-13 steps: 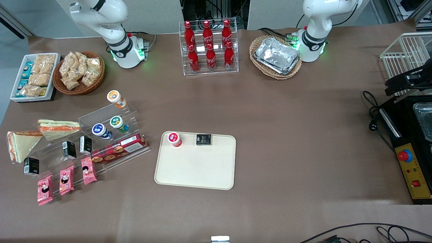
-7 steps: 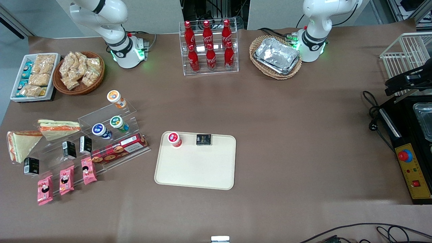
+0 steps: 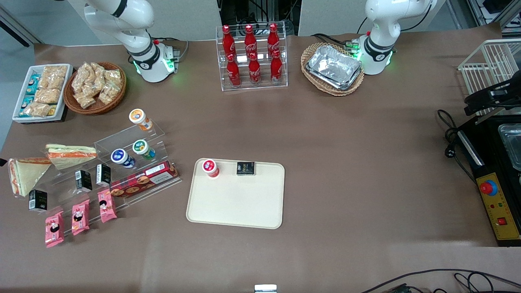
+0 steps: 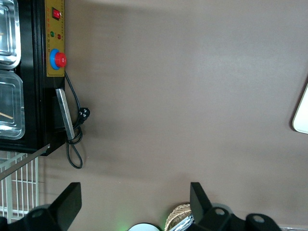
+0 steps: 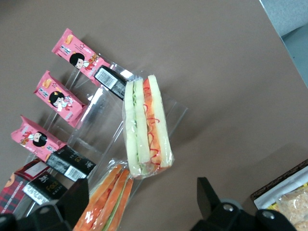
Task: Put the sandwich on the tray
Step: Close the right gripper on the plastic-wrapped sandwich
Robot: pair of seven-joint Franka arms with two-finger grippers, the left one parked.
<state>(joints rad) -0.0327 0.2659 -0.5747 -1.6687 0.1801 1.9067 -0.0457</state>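
The sandwich (image 3: 25, 175) is lying at the left edge of the front frame, on the clear acrylic stand (image 3: 61, 171), touching the second sandwich with the orange band (image 3: 70, 155) just above it. In the wrist picture the sandwich (image 5: 147, 127) is standing on edge, its red filling facing the camera, near the gripper (image 5: 144, 204), whose two dark fingers (image 5: 67, 204) are spreading wide apart and holding nothing. A black packet (image 5: 111, 82) is lying beside the sandwich's tip, with pink snack packs (image 5: 79, 60) close by. The tray (image 3: 236, 207) is sitting lower centre of the front frame, well apart, carrying a red-capped cup (image 3: 210, 167) and a black box (image 3: 246, 168).
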